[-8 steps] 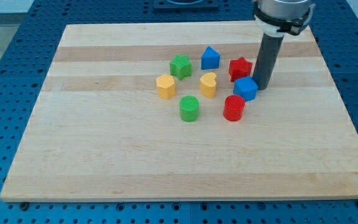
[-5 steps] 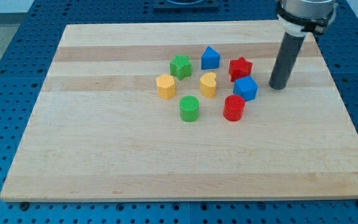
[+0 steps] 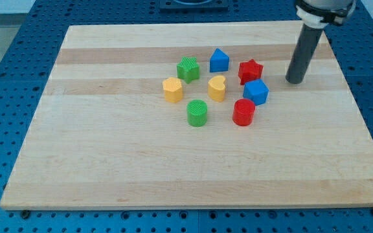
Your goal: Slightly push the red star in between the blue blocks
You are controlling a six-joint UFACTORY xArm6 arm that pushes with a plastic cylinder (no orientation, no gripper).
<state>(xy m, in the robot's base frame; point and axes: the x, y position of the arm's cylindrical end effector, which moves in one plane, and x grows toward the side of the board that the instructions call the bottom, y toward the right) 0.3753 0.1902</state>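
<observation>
The red star [image 3: 250, 70] sits on the wooden board, right of centre. A blue house-shaped block [image 3: 219, 60] lies to its upper left. A blue cube [image 3: 256, 92] lies just below it, close to or touching it. My tip [image 3: 294, 81] rests on the board to the right of the red star, a clear gap away, touching no block.
A red cylinder [image 3: 243, 112] sits below the blue cube. A yellow heart [image 3: 217, 88], a green cylinder [image 3: 197, 112], a yellow hexagon [image 3: 172, 89] and a green star [image 3: 188, 68] lie to the left. The board's right edge [image 3: 358, 116] is near my tip.
My tip has moved right and slightly up, away from the blue cube it stood next to. The blocks have not moved.
</observation>
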